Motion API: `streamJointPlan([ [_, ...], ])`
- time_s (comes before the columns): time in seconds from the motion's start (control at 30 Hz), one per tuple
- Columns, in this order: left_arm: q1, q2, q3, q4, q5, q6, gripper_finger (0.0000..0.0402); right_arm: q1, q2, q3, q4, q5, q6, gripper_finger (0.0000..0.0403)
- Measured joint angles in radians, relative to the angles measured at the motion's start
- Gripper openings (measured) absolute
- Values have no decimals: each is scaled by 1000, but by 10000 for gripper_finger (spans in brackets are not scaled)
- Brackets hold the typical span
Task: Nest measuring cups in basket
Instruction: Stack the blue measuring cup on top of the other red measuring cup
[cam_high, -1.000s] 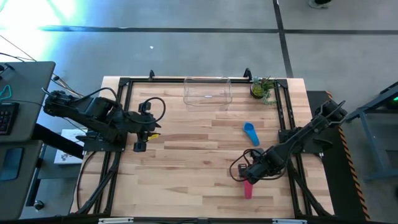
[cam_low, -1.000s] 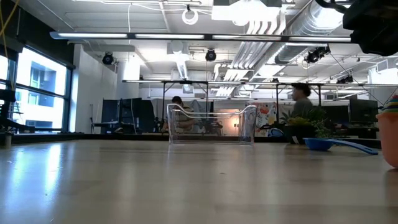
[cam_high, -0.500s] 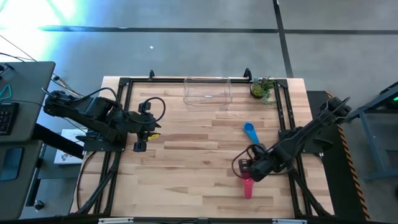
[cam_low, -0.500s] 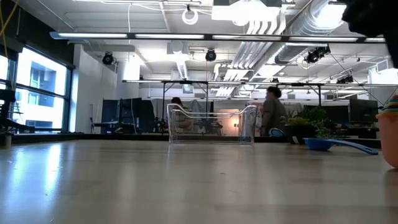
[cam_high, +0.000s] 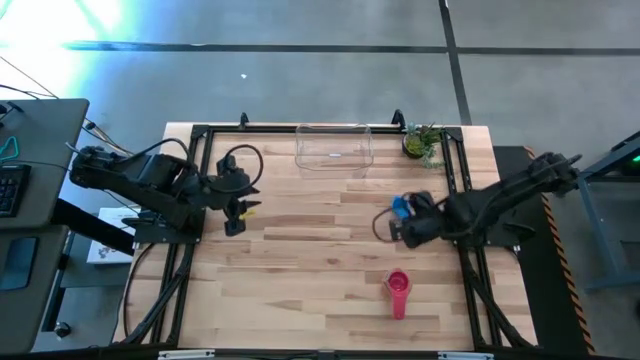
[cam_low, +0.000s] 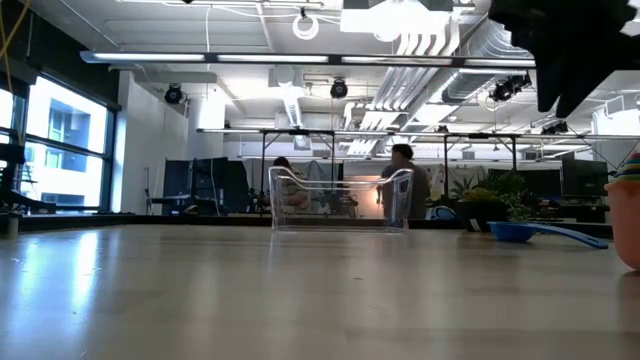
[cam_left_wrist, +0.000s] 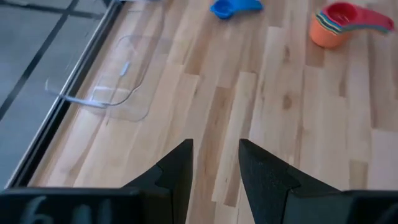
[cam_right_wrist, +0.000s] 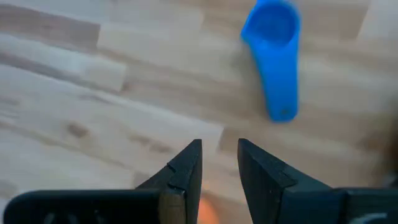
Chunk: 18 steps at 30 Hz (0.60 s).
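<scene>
We see our right gripper (cam_high: 397, 228), fingers slightly apart and empty, now moved from the stacked pink plastic measuring cups (cam_high: 398, 285) to the blue plastic scoop (cam_right_wrist: 273, 53), while our left gripper (cam_high: 233, 222) waits open.

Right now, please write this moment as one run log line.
right hand: empty, open, above blue cup | nested cup stack: on table | basket: empty | left hand: open, waiting

The right gripper (cam_high: 400, 222) has left the pink cup stack (cam_high: 398, 285) for the blue cup (cam_right_wrist: 273, 43)
</scene>
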Motion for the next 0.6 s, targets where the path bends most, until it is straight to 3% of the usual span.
streamJointPlan([
  [0.4, 136, 0, 0, -1, -1, -61, 117, -454, -64, 0, -62, -189, -722, 94],
  [0.6, 213, 0, 0, -2, -2, -58, 117, -637, -61, -37, 3, -280, -930, 94],
])
